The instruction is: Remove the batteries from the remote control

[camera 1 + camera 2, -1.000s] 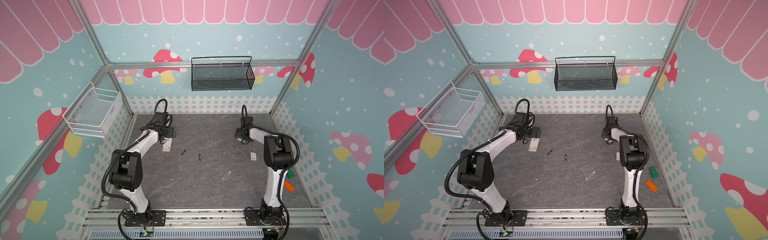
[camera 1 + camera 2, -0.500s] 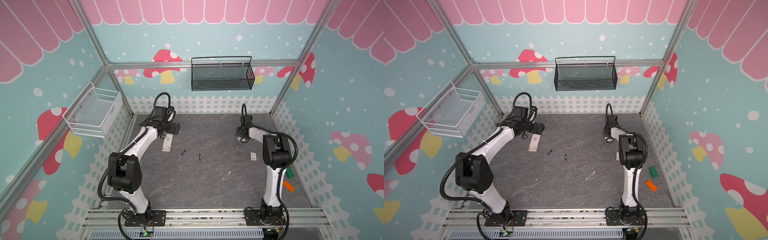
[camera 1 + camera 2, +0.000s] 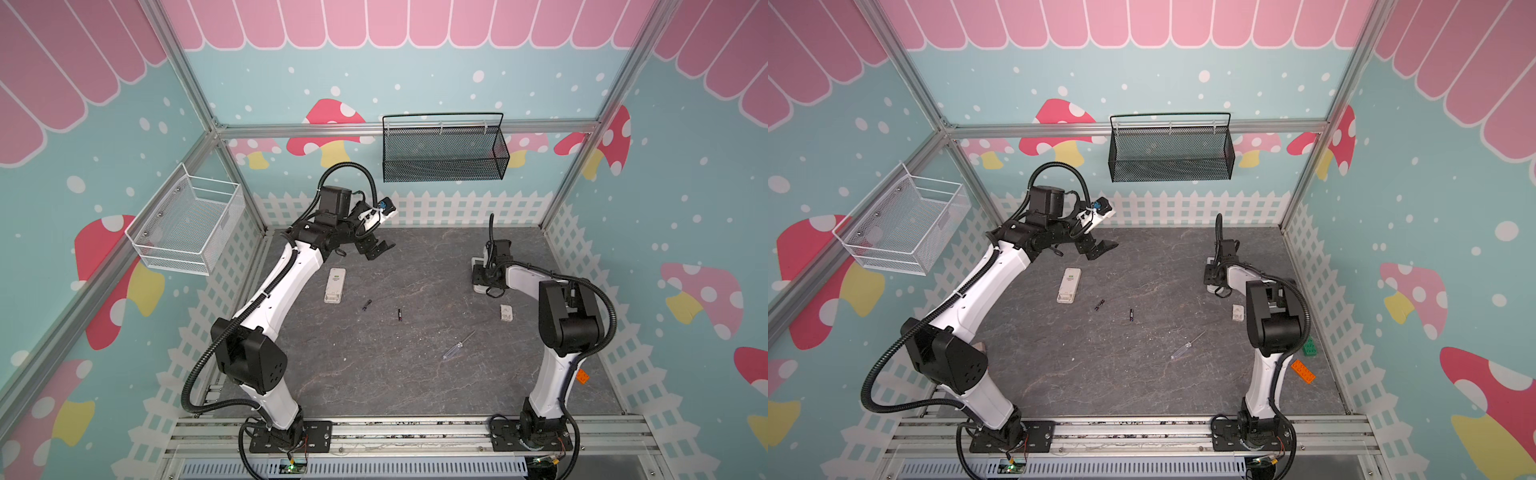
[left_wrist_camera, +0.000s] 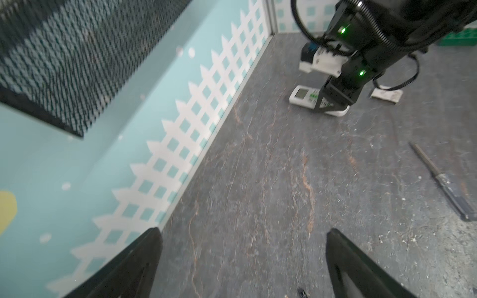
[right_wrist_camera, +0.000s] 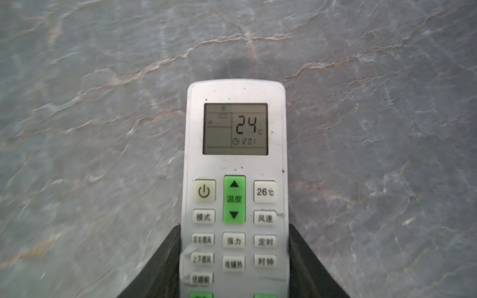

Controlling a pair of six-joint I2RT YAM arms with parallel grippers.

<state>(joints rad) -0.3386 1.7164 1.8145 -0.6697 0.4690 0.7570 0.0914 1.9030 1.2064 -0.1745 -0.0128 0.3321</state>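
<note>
In both top views my left gripper (image 3: pixel 376 248) hangs raised at the far left, jaws spread wide, nothing in them. My right gripper (image 3: pixel 482 276) sits low at the far right on a white plastic remote control with a grey display (image 3: pixel 479 287). Two tiny black cylindrical batteries (image 3: pixel 366 304) lie loose mid-table, just right of a second white slab-shaped remote (image 3: pixel 335 285).

Left wrist view: my black fingers (image 4: pixel 144 258) stand well apart above the grey marbled tabletop (image 4: pixel 258 180).

Right wrist view: both fingers press that remote's long sides, gripping it.
</note>
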